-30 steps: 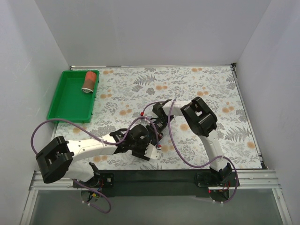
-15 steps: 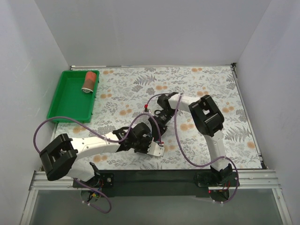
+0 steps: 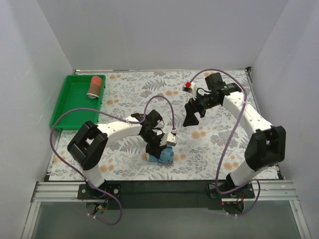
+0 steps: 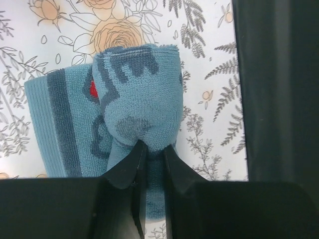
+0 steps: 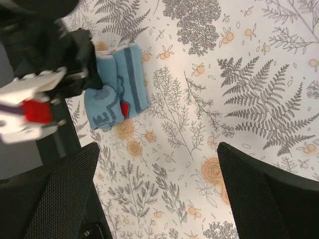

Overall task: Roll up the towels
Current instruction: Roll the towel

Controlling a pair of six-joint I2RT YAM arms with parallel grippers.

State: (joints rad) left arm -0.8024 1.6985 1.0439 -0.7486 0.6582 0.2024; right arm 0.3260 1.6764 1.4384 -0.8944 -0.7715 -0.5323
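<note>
The light blue towel (image 3: 162, 157) with dark print is a short roll near the table's front middle. My left gripper (image 3: 160, 147) is shut on its near end; in the left wrist view the two black fingers pinch a fold of the blue towel (image 4: 137, 99) at the left gripper (image 4: 153, 148). The right gripper (image 3: 191, 117) hangs above the table to the back right, apart from the roll. Its view shows the right gripper (image 5: 158, 149) open over bare cloth, with the blue towel (image 5: 117, 89) at upper left. The rust-red towel (image 3: 94, 86) lies rolled in the green tray (image 3: 75, 112).
The green tray stands at the back left corner of the flowered tablecloth (image 3: 219, 144). White walls close in the left, back and right sides. Purple cables loop off both arms over the table's middle.
My right gripper has opened and drawn back to the right, away from the roll. The left gripper has closed on the blue towel, and has turned a little in place.
</note>
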